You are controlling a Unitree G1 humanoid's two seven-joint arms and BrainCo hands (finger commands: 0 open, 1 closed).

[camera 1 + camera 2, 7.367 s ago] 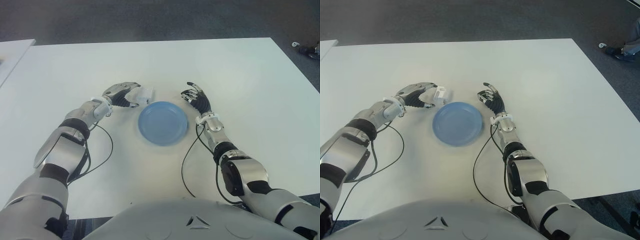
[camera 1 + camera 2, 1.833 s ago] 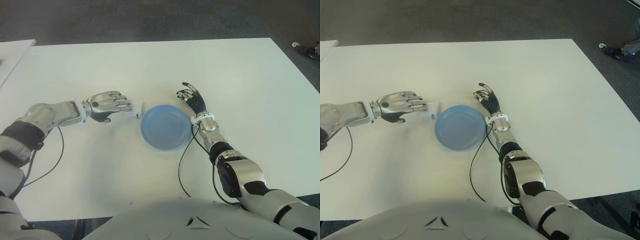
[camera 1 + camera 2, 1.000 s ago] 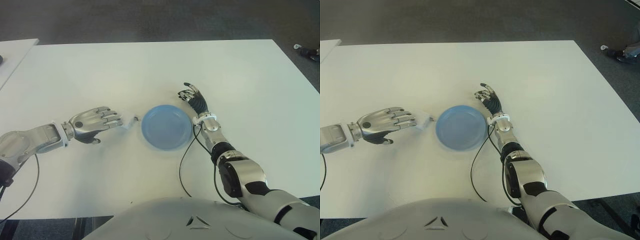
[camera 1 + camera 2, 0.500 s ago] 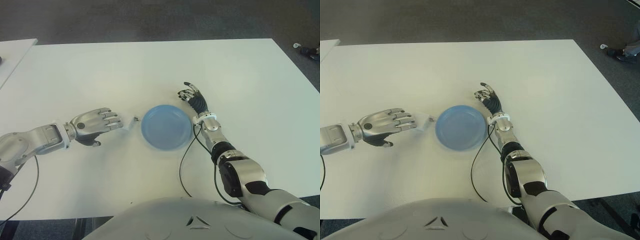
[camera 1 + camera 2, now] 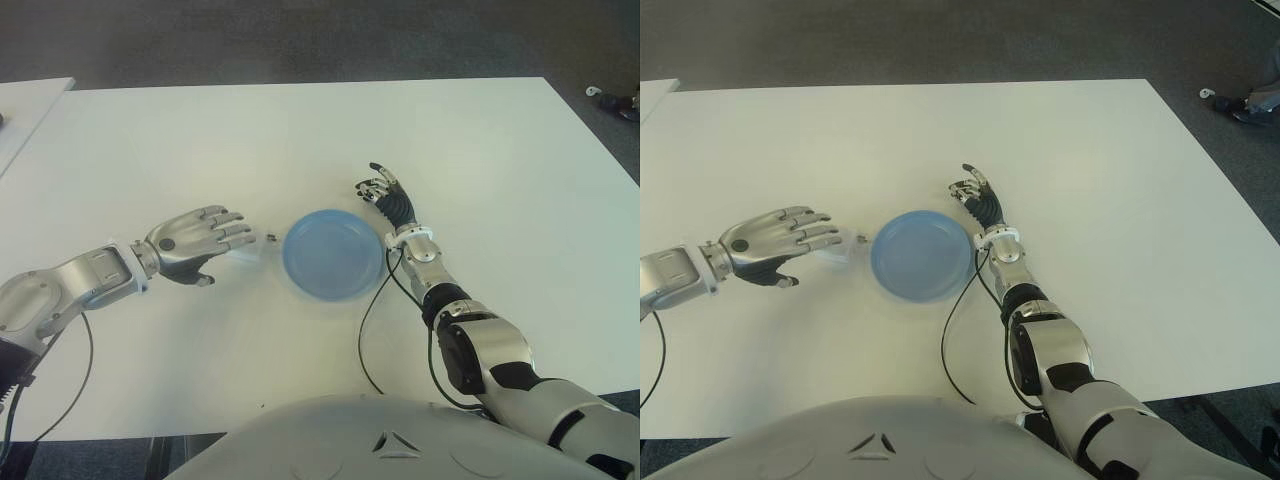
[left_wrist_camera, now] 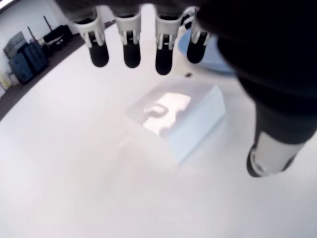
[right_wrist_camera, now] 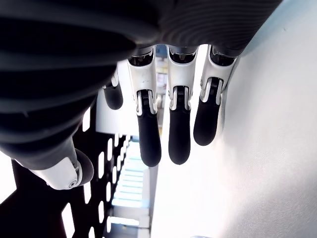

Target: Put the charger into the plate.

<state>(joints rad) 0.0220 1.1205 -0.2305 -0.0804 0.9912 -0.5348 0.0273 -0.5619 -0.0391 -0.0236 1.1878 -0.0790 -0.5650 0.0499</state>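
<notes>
Hovering over the charger — nothing grasped yet

Going left to right, our left hand [image 5: 195,237] sits with fingers spread and holding nothing; in its wrist view the charger [image 6: 178,118] lies flat on the table [image 5: 300,130] under the fingertips, just left of the plate [image 5: 333,253] and not in it. We judge the charger a small, rigid white block, light and smooth-faced, so likely slippery — best pinched across its two long sides, thumb against fingers. Our right hand [image 5: 385,195] shows just beyond the plate's right edge, fingers loosely extended, grasping nothing. The table is plain, white and glossy, with dark floor around it; a second white surface [image 5: 25,105] shows at far left.
</notes>
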